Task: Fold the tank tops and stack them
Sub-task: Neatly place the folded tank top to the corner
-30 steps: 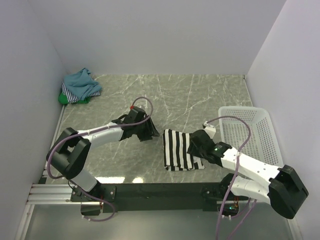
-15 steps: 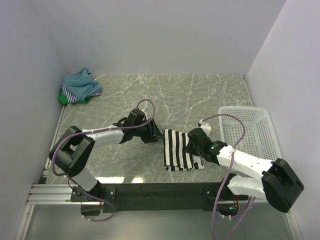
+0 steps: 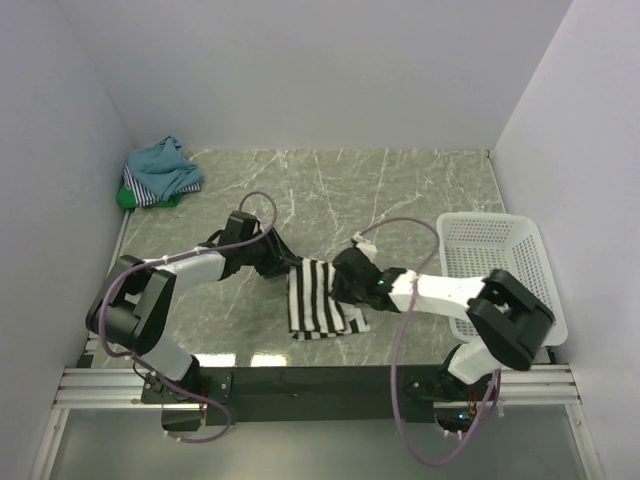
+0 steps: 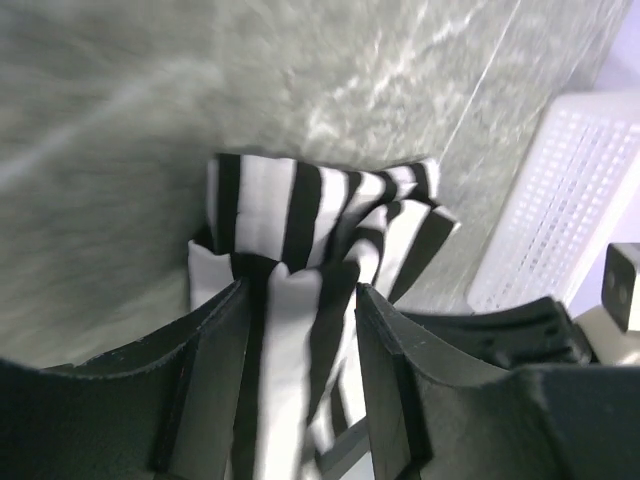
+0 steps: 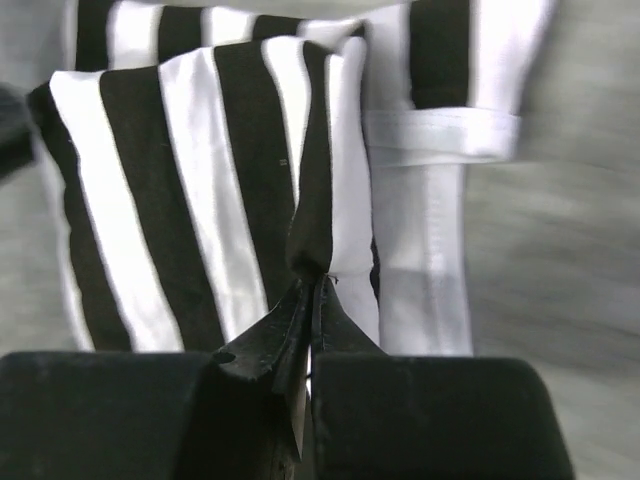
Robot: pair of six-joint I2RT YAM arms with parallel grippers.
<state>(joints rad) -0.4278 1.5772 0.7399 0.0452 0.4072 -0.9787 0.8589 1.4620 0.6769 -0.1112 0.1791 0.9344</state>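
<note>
Right claw (image 5: pixel 313 283) is pinched tight on a fold of the striped tank top (image 3: pixel 312 302). Left claw (image 4: pixel 300 292) is wide, straddling its far-left corner. Basket (image 3: pixel 500 262) sits at the table's (image 3: pixel 400 190) right edge.

Top view overhead, looking down; wrist views close (opposite sides), sharing striped top (image 5: pixel 200 170).

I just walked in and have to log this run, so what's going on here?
Two robot arms are working on a folded black-and-white striped tank top at the near middle of the table. The right hand is pinched shut on a fold of it; the left hand straddles its opposite edge, open. More tops lie heaped in the far left corner.
</note>
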